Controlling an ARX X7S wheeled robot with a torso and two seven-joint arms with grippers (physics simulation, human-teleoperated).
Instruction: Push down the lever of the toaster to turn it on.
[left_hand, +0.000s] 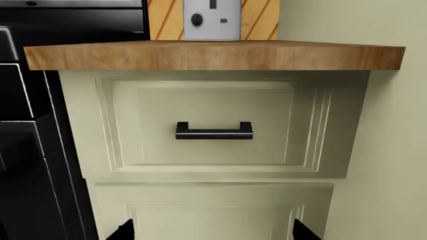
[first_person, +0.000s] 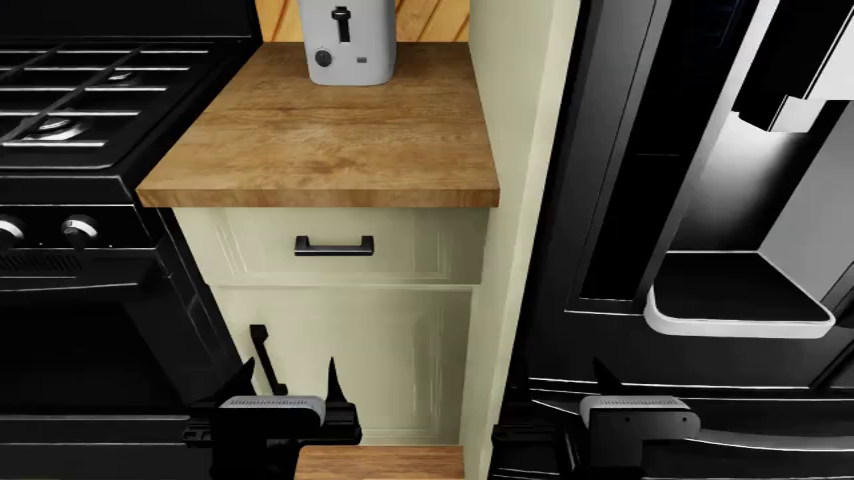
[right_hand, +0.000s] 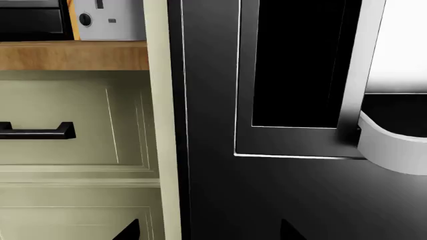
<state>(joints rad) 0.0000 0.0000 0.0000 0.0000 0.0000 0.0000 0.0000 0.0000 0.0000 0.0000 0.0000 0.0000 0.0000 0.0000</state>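
Note:
The light grey toaster (first_person: 350, 48) stands at the back of a wooden countertop (first_person: 334, 140), far above and ahead of both grippers. Its black lever (first_person: 343, 14) sits near the top of the front slot, above the round dark knob (first_person: 322, 58). The left wrist view shows the toaster's lower part over the counter edge. The right wrist view has the toaster (right_hand: 120, 27) at its corner. My left gripper (first_person: 290, 375) hangs open, low in front of the cabinet. My right gripper (first_person: 638, 385) is open before the black fridge. Nothing is held.
A black gas stove (first_person: 80, 100) flanks the counter on the left. A tall black fridge (first_person: 627, 200) with a white-rimmed dispenser tray (first_person: 741, 318) stands on the right. Below the counter are a cream drawer with a black handle (first_person: 334, 246) and a cabinet door handle (first_person: 267, 360).

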